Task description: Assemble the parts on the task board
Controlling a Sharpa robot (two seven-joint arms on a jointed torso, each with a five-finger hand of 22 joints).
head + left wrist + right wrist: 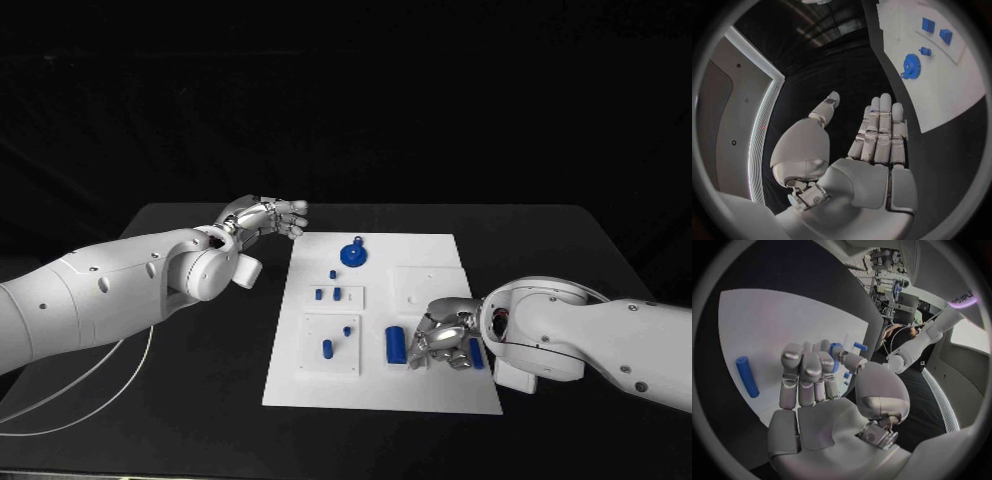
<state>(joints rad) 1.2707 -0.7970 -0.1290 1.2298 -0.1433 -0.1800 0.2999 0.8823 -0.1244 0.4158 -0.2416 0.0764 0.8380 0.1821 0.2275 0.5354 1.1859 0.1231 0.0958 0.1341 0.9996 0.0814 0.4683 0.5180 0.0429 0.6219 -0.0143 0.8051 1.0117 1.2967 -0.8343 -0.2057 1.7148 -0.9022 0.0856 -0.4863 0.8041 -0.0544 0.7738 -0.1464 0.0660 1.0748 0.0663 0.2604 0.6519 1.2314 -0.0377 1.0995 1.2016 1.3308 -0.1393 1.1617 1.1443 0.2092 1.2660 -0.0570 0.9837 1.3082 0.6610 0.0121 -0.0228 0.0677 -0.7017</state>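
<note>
The white task board [433, 395] lies in the middle of the black table. On it are a blue gear-like part [353, 255], several small blue pieces [332, 293] and a blue cylinder [395, 345]. My right hand [444, 340] hangs low over the board's near right part, just right of the cylinder [747, 376]. A blue part [837, 351] shows between this hand's [811, 385] thumb tip and fingers; whether it is pinched is unclear. My left hand [267, 217] hovers over the table off the board's far left corner, holding nothing, its fingers [879, 130] straight. The gear [910, 66] lies beyond them.
Two raised white plates [330, 345] on the board's left side carry small blue pieces. Another blue piece [476, 352] shows by my right wrist. A white cable [101, 395] trails over the table at the near left. Bare black table surrounds the board.
</note>
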